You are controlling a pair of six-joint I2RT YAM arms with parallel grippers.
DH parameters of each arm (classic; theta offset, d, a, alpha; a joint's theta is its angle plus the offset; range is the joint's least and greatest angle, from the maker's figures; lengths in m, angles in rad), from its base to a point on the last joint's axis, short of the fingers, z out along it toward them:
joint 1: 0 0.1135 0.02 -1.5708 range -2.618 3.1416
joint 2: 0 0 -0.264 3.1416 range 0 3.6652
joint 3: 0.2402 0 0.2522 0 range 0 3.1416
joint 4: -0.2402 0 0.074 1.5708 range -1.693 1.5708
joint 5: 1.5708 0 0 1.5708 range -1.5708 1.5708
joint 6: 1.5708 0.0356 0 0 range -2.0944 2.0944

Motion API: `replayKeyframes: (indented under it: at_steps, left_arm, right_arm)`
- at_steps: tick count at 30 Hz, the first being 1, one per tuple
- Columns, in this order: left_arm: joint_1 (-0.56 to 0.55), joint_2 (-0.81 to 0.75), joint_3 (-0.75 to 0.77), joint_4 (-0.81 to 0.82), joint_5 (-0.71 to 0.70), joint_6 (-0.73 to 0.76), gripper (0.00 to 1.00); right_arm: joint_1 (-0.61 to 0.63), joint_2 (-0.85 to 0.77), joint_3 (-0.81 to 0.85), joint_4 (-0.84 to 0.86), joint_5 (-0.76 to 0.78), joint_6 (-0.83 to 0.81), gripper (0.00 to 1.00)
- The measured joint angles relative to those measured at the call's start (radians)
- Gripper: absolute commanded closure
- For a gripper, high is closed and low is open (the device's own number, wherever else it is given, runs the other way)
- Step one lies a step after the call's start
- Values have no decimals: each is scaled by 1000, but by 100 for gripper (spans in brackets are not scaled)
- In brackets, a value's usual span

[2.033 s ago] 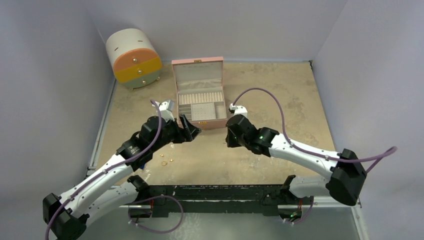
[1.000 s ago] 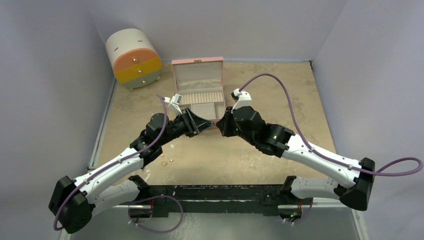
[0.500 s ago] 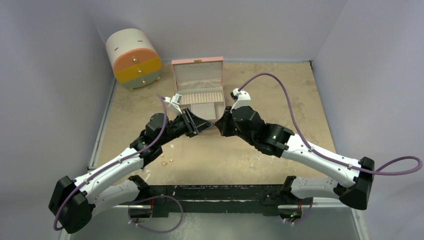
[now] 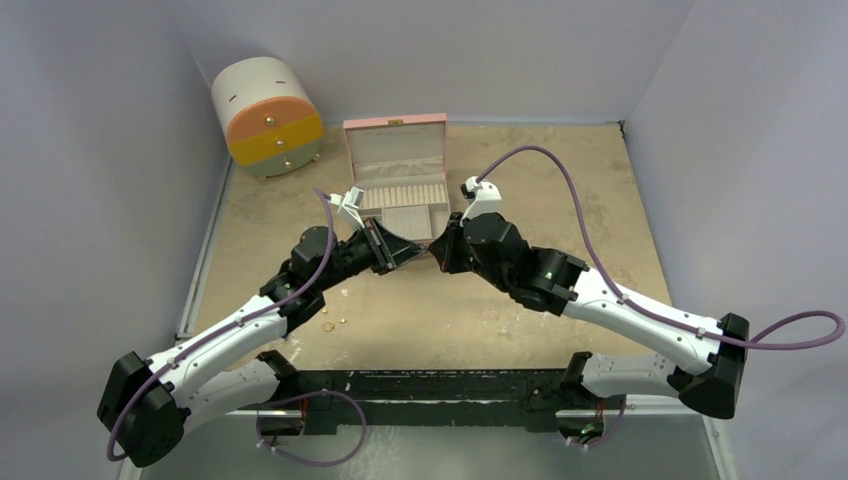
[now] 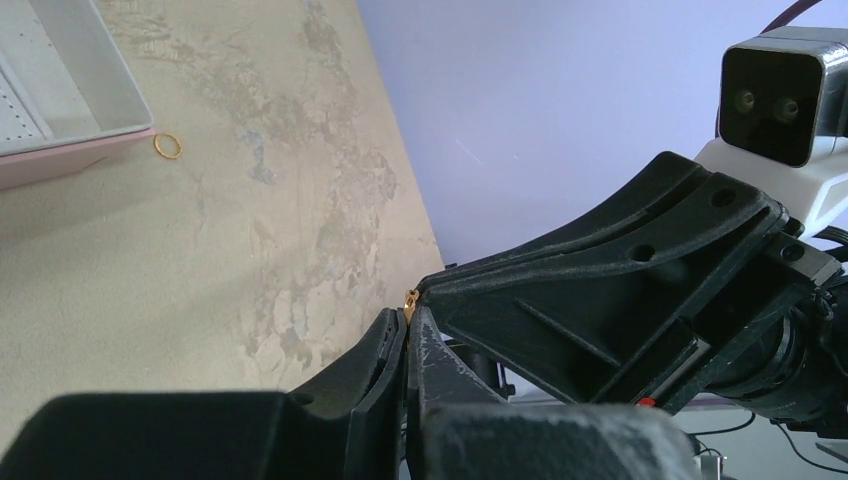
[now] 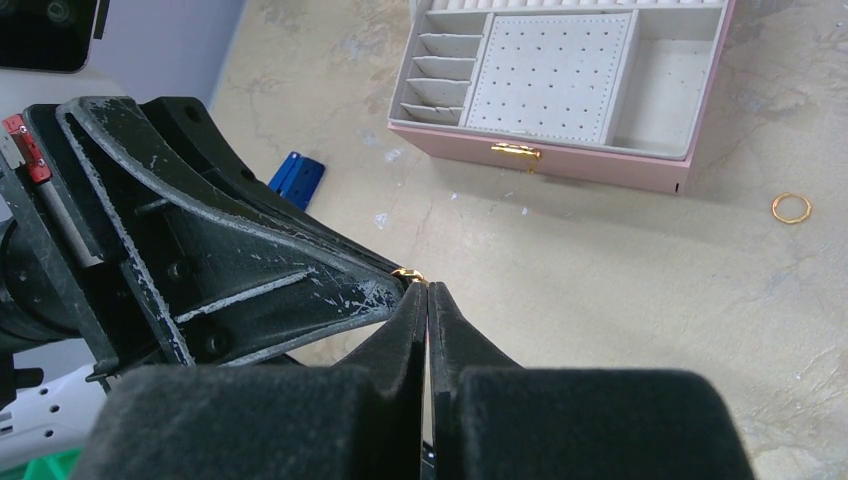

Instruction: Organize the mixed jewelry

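As left claw (image 5: 405, 318) meets right claw (image 6: 427, 292), both seemingly pinch gold jewelry (image 6: 406, 272).

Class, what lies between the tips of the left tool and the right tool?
A tiny gold bit sits where the left tool and right tool meet, seen in both wrist views.

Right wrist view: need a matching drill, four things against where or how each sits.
Things:
1. gold ring
2. gold bit
3. blue tool
4. pink box

Places or states:
A. at the tips of the left fingers
B. lying right of the box
C. open, compartments showing
D. lying left of the box

Pairs: 1-B, 2-A, 3-D, 4-C
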State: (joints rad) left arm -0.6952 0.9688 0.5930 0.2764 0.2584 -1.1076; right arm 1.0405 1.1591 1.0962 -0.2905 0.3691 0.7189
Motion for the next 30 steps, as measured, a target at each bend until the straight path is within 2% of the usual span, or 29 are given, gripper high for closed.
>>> replayKeyframes:
  at_steps: [5, 7, 8, 13, 24, 30]
  left_arm:
    - [0, 0, 0, 0, 0, 0, 100]
    - [0, -3, 0, 0, 0, 0, 100]
    - [0, -5, 0, -1, 0, 0, 100]
    - [0, -40, 0, -26, -4, 11, 100]
    - [0, -113, 52, -220, 65, 187, 100]
    - [0, -151, 138, -332, 164, 299, 100]
  right_arm:
    - [1, 0, 0, 0, 3, 4, 100]
    - [2, 0, 0, 0, 3, 7, 84]
    - [2, 0, 0, 1, 3, 9, 80]
    - [2, -12, -5, 3, -16, 11, 68]
    - [-8, -184, -13, -20, -211, -102, 62]
    - [-98, -217, 25, -43, -408, -152, 62]
